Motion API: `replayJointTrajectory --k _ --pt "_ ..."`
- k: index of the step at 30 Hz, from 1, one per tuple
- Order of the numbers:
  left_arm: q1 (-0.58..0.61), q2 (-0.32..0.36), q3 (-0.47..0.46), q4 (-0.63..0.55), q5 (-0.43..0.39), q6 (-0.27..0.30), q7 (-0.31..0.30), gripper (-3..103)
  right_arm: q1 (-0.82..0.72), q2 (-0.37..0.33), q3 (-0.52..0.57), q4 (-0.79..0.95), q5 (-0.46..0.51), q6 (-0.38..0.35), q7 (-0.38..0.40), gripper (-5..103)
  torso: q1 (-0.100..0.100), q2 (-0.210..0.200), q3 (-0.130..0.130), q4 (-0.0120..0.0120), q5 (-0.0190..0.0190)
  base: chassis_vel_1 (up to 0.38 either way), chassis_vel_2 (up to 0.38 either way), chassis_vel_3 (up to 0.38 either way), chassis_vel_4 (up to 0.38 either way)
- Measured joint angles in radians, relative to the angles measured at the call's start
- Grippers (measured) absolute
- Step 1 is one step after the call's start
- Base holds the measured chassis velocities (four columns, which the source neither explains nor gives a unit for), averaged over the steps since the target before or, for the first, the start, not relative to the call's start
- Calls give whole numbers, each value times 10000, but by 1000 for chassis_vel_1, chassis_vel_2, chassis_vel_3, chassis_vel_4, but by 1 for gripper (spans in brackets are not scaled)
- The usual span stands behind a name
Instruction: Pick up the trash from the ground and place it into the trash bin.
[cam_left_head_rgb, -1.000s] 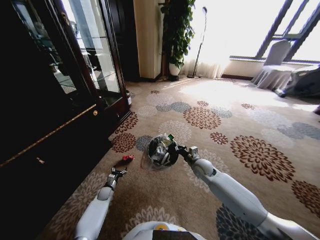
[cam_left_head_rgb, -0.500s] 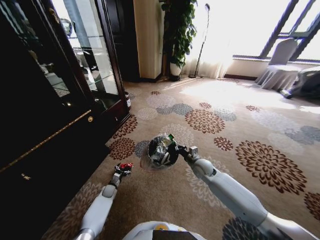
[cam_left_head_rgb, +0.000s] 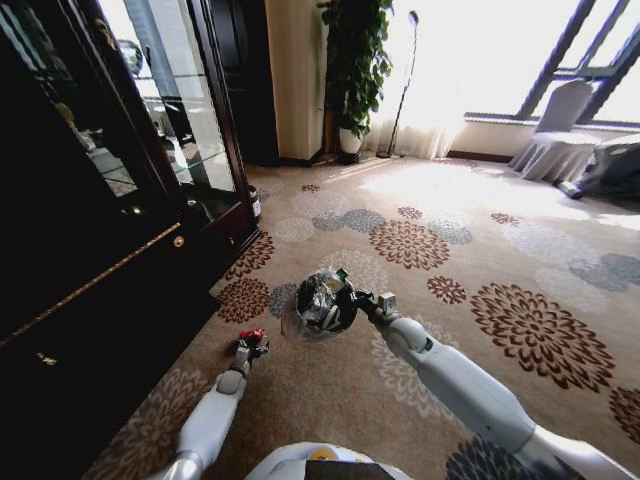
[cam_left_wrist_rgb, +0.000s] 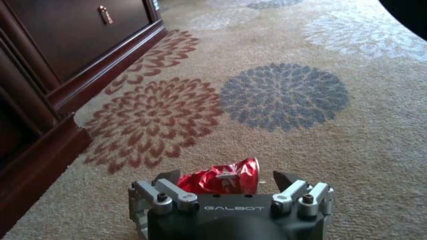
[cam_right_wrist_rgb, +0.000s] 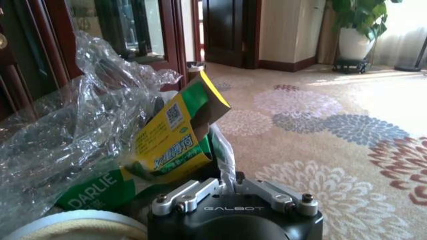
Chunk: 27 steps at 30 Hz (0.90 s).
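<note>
A tiny crumpled red piece of trash (cam_left_head_rgb: 252, 335) (cam_left_wrist_rgb: 223, 179) lies on the patterned carpet beside the dark cabinet. My left gripper (cam_left_head_rgb: 248, 347) (cam_left_wrist_rgb: 227, 178) is low over the carpet and open, one finger on each side of the red piece, with a small gap to one finger. The trash bin (cam_left_head_rgb: 322, 300), a black bucket lined with a crinkled clear bag (cam_right_wrist_rgb: 73, 125), hangs just above the carpet. My right gripper (cam_left_head_rgb: 352, 298) (cam_right_wrist_rgb: 227, 192) is shut on its rim. A green-yellow wrapper (cam_right_wrist_rgb: 170, 145) sticks up out of the bin.
A tall dark wooden cabinet (cam_left_head_rgb: 100, 250) with glass doors runs along the left, its base (cam_left_wrist_rgb: 60, 100) close to the red piece. A potted plant (cam_left_head_rgb: 352, 80) and a floor lamp stand at the back. Open carpet stretches to the right toward a covered chair (cam_left_head_rgb: 555, 135).
My left gripper has reached forward along the carpet until its fingers straddle the red piece. The head camera has shifted a little. The right arm still holds the bin in the same place.
</note>
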Motion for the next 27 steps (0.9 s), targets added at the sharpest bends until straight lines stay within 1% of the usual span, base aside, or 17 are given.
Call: replayJointTrajectory --k 1,2,3,4,5,6,8,9,12,13,16,17,20,22,25,26,27 --pt "0 0 0 0 0 0 0 94 0 0 0 0 0 0 0 1 0 0 0 0 0 0 0 0 0" --pt "-168 -18 -44 294 29 -17 94 94 0 0 -1 0 0 0 0 1 -1 0 0 0 0 0 0 0 0" --pt "-350 -71 -74 647 35 -47 212 92 0 0 -1 0 0 0 -1 1 -1 0 0 0 0 0 0 0 0" --pt "-426 -103 -97 793 39 -62 293 86 0 0 0 0 0 0 -1 1 -1 0 0 1 -1 0 0 0 0" --pt "-553 -179 -200 1054 42 -127 487 86 0 1 0 0 0 0 -1 1 -1 0 0 0 -2 0 0 0 0" --pt "-553 -179 -200 1054 42 -127 487 86 0 1 0 0 0 0 -1 1 -1 0 0 0 -2 0 0 0 0" --pt "-778 -368 -411 1464 41 -240 792 76 0 1 -1 0 0 0 -1 1 0 0 0 0 -1 0 0 0 0" --pt "-778 -368 -411 1464 41 -240 792 76 0 1 -1 0 0 0 -1 1 0 0 0 0 -1 0 0 0 0" --pt "-869 -473 -484 1726 37 -327 1043 59 0 0 0 0 0 0 2 1 -1 0 0 -2 -2 0 0 0 0" --pt "-869 -473 -484 1726 37 -327 1043 59 0 0 0 0 0 0 2 1 -1 0 0 -2 -2 0 0 0 0" --pt "-955 -506 -588 1940 52 -448 1123 43 0 1 0 0 0 0 2 1 -1 0 0 0 -2 0 0 0 0" --pt "-955 -506 -588 1940 52 -448 1123 43 0 1 0 0 0 0 2 1 -1 0 0 0 -2 0 0 0 0" --pt "-860 -496 -643 1740 -38 -470 1170 26 0 1 0 0 0 0 1 1 -1 0 0 -1 -2 0 0 0 0" --pt "-819 -479 -640 1654 -79 -470 1175 26 0 1 -1 0 0 0 1 1 -1 0 0 -1 -2 0 0 0 0" --pt "-556 -361 -600 1098 -397 -436 1197 11 0 0 0 0 0 0 2 1 -1 0 0 0 -1 0 0 0 0" --pt "-556 -361 -600 1098 -397 -436 1197 11 0 0 0 0 0 0 2 1 -1 0 0 0 -1 0 0 0 0" --pt "-461 -314 -550 889 -522 -419 1198 5 0 1 -1 0 0 0 2 1 -1 0 0 1 -1 0 0 0 0"
